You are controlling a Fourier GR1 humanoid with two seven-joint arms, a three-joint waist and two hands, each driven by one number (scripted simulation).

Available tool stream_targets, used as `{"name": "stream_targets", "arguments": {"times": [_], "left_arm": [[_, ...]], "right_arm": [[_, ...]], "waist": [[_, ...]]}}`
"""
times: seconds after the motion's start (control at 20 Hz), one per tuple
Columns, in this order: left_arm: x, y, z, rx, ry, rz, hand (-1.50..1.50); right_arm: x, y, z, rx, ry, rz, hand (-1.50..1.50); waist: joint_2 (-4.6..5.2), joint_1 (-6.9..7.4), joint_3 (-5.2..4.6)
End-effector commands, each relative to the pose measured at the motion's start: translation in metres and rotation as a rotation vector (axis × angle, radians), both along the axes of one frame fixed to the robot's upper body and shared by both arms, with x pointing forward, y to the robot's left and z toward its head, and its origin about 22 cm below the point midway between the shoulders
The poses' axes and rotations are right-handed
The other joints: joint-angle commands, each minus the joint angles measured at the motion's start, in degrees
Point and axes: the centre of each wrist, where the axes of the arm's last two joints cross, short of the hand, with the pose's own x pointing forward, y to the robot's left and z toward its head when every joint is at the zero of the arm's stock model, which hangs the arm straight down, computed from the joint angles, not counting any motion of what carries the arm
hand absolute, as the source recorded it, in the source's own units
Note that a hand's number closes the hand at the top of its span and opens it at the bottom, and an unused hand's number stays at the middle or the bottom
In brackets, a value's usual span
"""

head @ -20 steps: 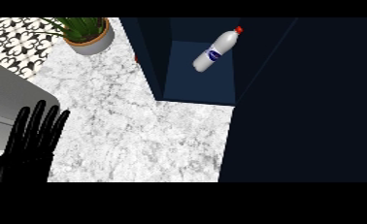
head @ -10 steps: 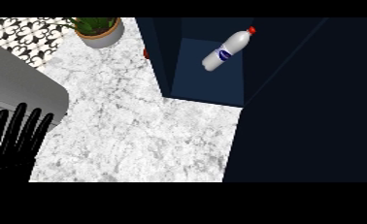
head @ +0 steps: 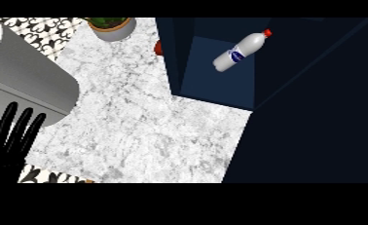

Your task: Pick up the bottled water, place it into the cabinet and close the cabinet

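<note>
The marble counter (head: 137, 121) is being shown across the middle of the head view, with a dark blue cabinet (head: 309, 102) taking up the right side. A grey rounded object is being seen at the left edge. A potted plant (head: 111, 27) is being kept at the counter's top. The water bottle (head: 241, 51) is lying tilted inside the cabinet's open compartment. The left hand (head: 18, 139) is being held open at the lower left, fingers straight, nothing gripped.
</note>
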Motion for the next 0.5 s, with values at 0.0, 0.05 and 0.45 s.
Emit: {"name": "stream_targets", "arguments": {"times": [0.0,0.05,0.45], "left_arm": [[0.001,0.003,0.003,0.005,0.000,-0.025,-1.50],[0.000,0.003,0.002,0.004,0.000,-0.032,-1.50],[0.002,0.014,0.004,0.029,-0.001,-0.019,-1.50]], "right_arm": [[0.000,0.018,0.013,-0.039,-0.046,0.168,1.50],[0.002,0.017,0.013,-0.073,-0.065,0.189,-1.50],[0.015,0.016,0.019,-0.117,-0.143,0.217,1.50]], "waist": [[0.37,1.79,-0.11],[0.13,2.10,-0.20],[-0.11,2.26,-0.45]]}}
